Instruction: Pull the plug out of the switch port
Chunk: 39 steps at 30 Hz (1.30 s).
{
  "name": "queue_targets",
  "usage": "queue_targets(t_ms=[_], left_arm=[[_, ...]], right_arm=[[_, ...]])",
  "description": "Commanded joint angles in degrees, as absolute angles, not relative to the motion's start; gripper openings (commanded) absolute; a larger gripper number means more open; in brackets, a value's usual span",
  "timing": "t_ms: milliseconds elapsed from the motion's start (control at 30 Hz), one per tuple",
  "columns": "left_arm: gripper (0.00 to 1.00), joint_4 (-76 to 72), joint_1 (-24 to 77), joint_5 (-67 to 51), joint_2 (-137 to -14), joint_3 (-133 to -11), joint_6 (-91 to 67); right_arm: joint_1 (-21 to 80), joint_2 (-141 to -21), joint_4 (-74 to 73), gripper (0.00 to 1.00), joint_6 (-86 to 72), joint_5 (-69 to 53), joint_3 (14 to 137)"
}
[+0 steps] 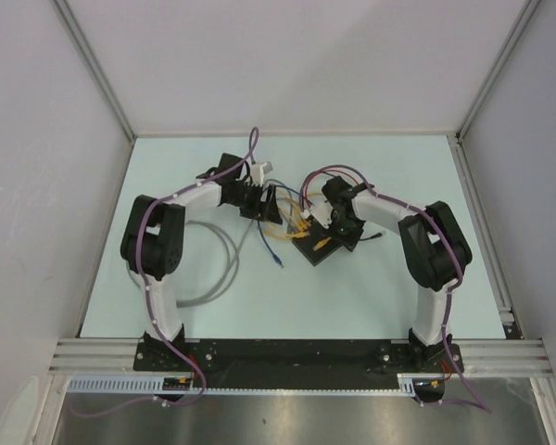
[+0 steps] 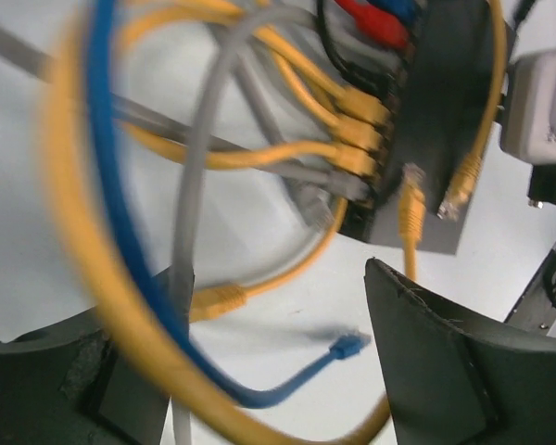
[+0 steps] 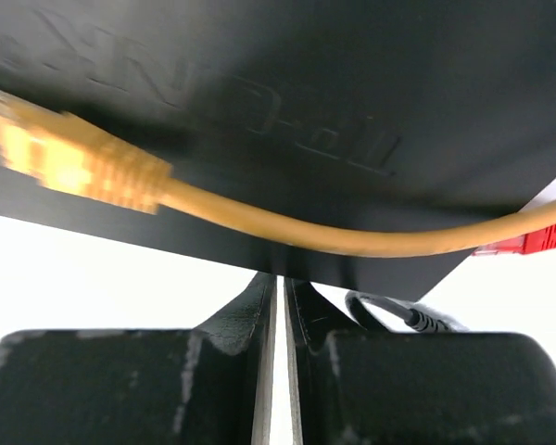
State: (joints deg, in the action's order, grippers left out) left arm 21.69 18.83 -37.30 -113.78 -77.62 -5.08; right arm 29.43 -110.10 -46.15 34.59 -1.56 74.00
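The switch [image 1: 321,247] is a flat black box at mid-table; it also shows in the left wrist view [image 2: 437,120] and fills the top of the right wrist view [image 3: 287,102]. Several yellow plugs [image 2: 361,139] and a grey plug [image 2: 308,199] sit in its port row. My left gripper [image 1: 276,206] is open [image 2: 276,278], a short way from the ports, with cables running between its jaws. A loose blue plug [image 2: 349,346] lies on the table between its fingers. My right gripper [image 1: 338,222] is shut and empty [image 3: 280,278], its tips against the switch's edge.
Loose yellow plugs [image 2: 410,211] lie on top of the switch, one also in the right wrist view [image 3: 74,162]. Another loose yellow plug [image 2: 218,298] lies on the table. A red plug [image 3: 547,239] and a black power lead [image 3: 417,320] are beside the switch. A grey cable loop [image 1: 224,269] lies to the left.
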Motion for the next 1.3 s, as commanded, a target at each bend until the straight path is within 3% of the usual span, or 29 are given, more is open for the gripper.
queue_targets(t_ms=[0, 467, 600, 633, 700, 800, 933, 1100, 1267], left_arm=[[0.80, 21.4, 19.2, -41.6, -107.2, -74.3, -8.3], [0.80, 17.7, 19.2, -43.5, -96.3, -59.0, -14.9], [0.90, 18.5, 18.7, -41.0, -93.8, -57.6, -14.1], [0.99, 18.9, 18.4, -39.8, -93.2, -57.6, -13.7], [1.00, 20.0, 17.7, -39.6, -91.1, -58.2, -13.0], [1.00, 26.8, 16.3, -38.9, -88.7, -61.3, -8.8], [0.99, 37.6, 14.9, -37.7, -86.4, -66.5, -1.5], [0.99, 47.0, 14.4, -33.0, -85.7, -70.7, 7.5], [1.00, 46.0, 12.9, -31.5, -85.0, -74.0, 9.7]], right_arm=[[30.7, -115.8, -28.3, 0.12, 38.8, -5.1, 76.6], [35.5, -117.6, -26.5, 0.13, 33.7, -6.1, 78.2], [35.9, -116.6, -27.3, 0.15, 31.3, -5.4, 78.2], [36.1, -116.1, -27.6, 0.16, 31.1, -4.2, 78.2], [36.0, -113.1, -29.1, 0.22, 31.0, -2.8, 78.2], [34.9, -108.2, -32.9, 0.38, 30.4, -2.9, 78.4], [32.5, -98.9, -40.5, 0.49, 27.8, -11.4, 81.2], [30.9, -95.3, -43.2, 0.52, 21.9, -14.1, 86.4], [24.5, -101.1, -39.1, 0.53, 14.2, -13.8, 95.3]])
